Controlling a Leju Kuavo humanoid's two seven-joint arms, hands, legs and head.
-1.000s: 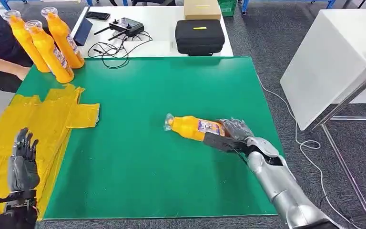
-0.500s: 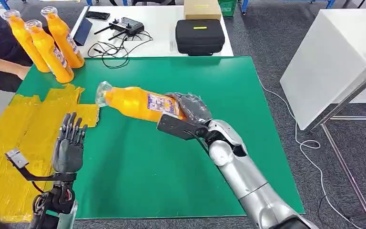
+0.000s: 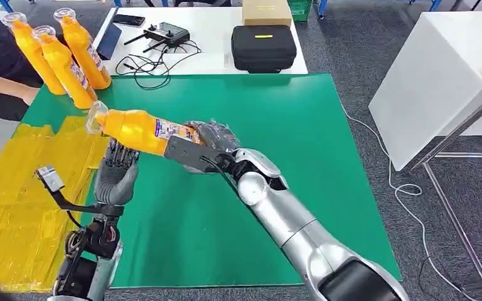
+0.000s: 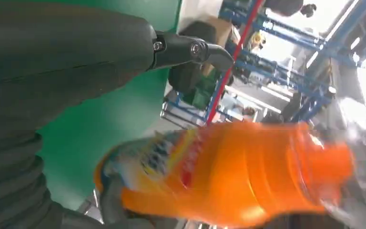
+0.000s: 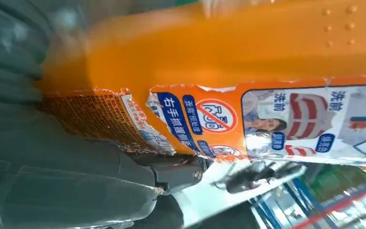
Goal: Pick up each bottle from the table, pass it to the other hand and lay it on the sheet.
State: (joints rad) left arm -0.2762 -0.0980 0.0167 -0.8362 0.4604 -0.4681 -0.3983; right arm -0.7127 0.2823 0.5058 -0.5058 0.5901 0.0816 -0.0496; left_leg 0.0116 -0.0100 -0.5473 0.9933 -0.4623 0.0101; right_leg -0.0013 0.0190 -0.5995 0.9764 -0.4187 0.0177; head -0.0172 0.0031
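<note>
Right hand [image 3: 210,139] grips bottle [image 3: 139,130] by base, holding it nearly level above mat [image 3: 276,125], cap toward sheet [image 3: 19,188]; left hand [image 3: 118,175] just beneath bottle, fingers spread, holding nothing; three bottles [image 3: 63,53] upright beyond sheet

right robot hand [image 3: 210,139] holds bottle [image 3: 139,130] | left robot hand [image 3: 117,175] beneath it
</note>
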